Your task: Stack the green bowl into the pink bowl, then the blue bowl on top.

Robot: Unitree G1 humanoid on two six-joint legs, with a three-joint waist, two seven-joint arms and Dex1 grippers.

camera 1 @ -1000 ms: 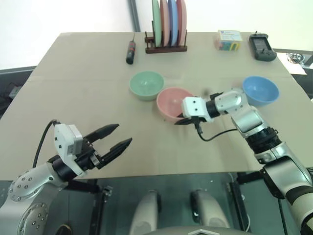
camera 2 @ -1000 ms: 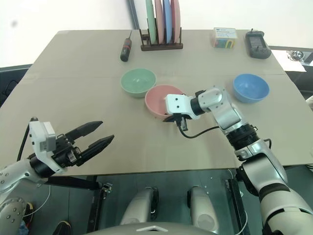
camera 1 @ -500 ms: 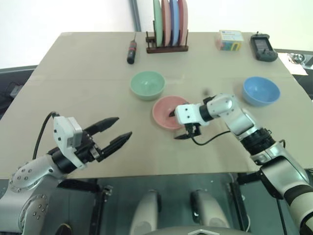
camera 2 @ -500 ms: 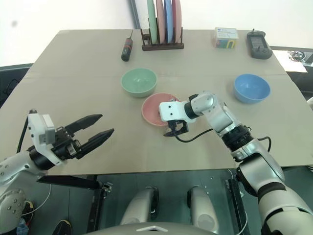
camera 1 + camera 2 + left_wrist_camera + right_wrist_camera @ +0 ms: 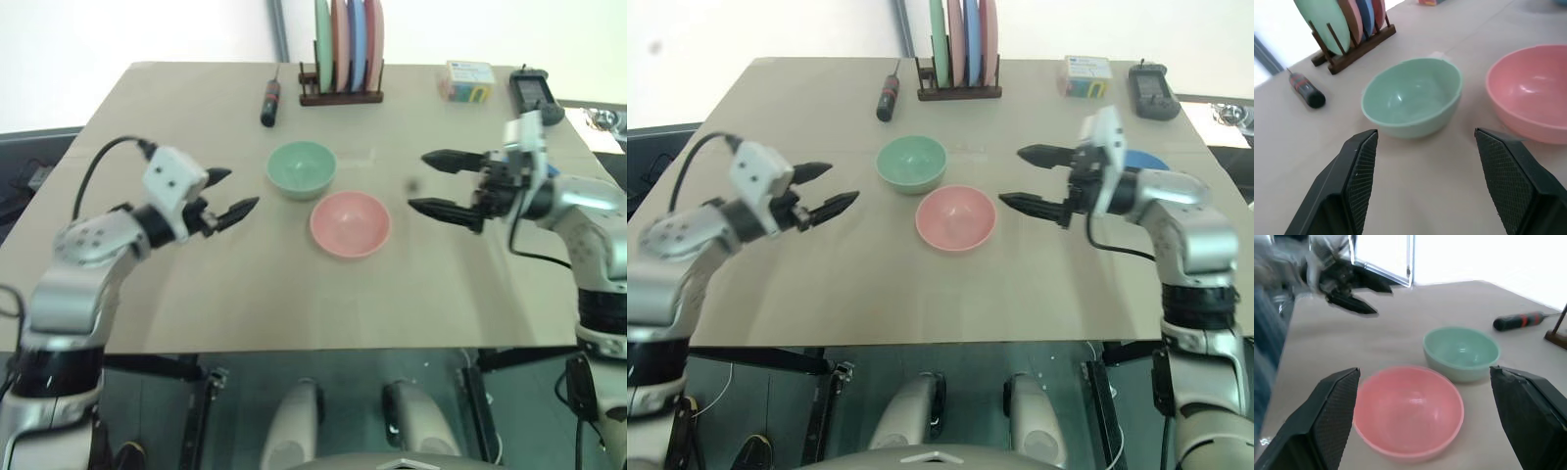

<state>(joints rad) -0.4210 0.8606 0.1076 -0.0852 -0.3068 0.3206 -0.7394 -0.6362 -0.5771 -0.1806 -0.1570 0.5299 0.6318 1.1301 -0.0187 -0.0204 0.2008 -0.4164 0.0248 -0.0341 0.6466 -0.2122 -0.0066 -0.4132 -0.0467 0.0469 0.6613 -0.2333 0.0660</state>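
- Two bowls sit apart near the middle of the table [image 5: 196,294]: the green bowl [image 5: 302,168] toward the far edge, the pink bowl [image 5: 350,223] just beside it, nearer the front edge.
- The blue bowl [image 5: 1144,162] is near the right edge, mostly hidden behind the right arm.
- The left tool [image 5: 227,194] is open and empty, pointing at the green bowl.
- The right tool [image 5: 438,182] is open, empty, above the table.
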